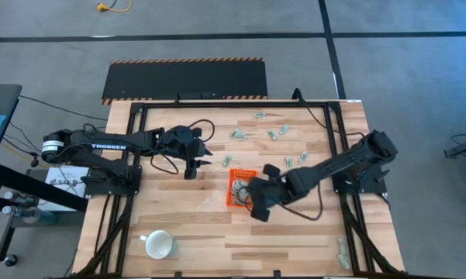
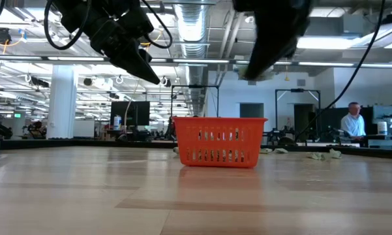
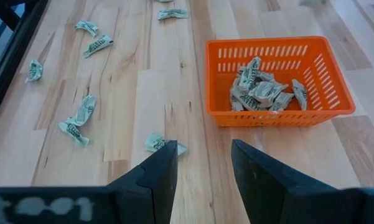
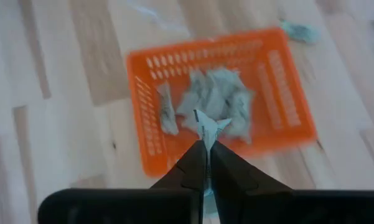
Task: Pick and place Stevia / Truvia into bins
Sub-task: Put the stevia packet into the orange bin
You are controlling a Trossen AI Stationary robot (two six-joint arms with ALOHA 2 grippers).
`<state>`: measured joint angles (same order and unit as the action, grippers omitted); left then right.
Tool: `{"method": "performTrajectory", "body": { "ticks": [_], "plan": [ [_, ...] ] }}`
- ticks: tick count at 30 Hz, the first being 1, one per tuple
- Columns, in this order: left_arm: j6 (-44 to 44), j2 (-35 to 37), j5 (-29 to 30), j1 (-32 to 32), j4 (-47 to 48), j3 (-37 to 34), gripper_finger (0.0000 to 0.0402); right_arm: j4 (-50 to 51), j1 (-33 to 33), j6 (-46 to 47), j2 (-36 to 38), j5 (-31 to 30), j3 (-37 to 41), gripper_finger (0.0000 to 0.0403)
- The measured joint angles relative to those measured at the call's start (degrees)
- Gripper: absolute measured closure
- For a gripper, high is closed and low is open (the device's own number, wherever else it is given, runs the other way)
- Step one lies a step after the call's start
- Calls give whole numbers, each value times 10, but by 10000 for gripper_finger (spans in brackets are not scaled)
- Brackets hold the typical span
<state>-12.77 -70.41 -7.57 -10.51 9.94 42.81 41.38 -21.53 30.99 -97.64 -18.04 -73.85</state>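
The orange bin [image 1: 239, 188] stands mid-table and holds several pale green sachets [image 3: 264, 90]. More sachets lie loose on the wood beyond it [image 1: 270, 132]. My right gripper [image 4: 208, 144] hangs over the bin [image 4: 218, 99], shut on one sachet. My left gripper [image 3: 202, 165] is open and raised above the table to the left of the bin [image 3: 274, 78]. One loose sachet [image 3: 158, 143] lies just ahead of its fingers and others farther off [image 3: 79, 117]. In the low view the bin [image 2: 220, 140] sits on the table, with both grippers high above it. My right gripper pinches one sachet [image 4: 210, 126] between its two fingertips, coming from above and pointing down. The sachet sticks out past the tips, lifted clear, above the sachets lying in the bin.
A white mug [image 1: 159, 245] lies toward the table's near left corner. A few sachets [image 1: 343, 253] lie by the near right edge. Black frame rails run along the table's sides. A person [image 2: 352, 124] sits in the room behind.
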Motion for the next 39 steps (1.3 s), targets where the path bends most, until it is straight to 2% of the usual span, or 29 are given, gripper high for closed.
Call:
{"method": "performTrajectory", "body": {
  "ticks": [6, 11, 14, 16, 22, 29, 32, 36, 39],
  "plan": [
    [-2, 0, 0, 0, 8, 0, 261, -39, 36, -77, -2, 53, 0, 372],
    [-4, 0, 0, 0, 9, 0, 261, -53, 44, -86, -2, 89, 0, 340],
    [-4, 0, 0, 0, 9, 0, 261, -38, 47, -86, -2, 89, 0, 323],
    [-4, 0, 0, 0, 9, 0, 261, -4, 53, -75, 0, 79, 0, 316],
    [-4, 0, 0, 0, 9, 0, 261, 188, 84, 15, 47, 6, 13, 303],
    [-6, 0, 0, 0, 9, 0, 261, 178, 138, 125, 183, -6, 153, 298],
    [-6, 0, 0, 0, 6, 0, 261, 124, 168, 161, 225, 38, 225, 297],
    [-6, 0, -1, 0, -5, 0, 261, 14, 200, 179, 248, 104, 298, 297],
    [-6, 0, -1, 0, -6, 0, 261, 33, 222, 217, 249, 90, 315, 297]
  ]
}}
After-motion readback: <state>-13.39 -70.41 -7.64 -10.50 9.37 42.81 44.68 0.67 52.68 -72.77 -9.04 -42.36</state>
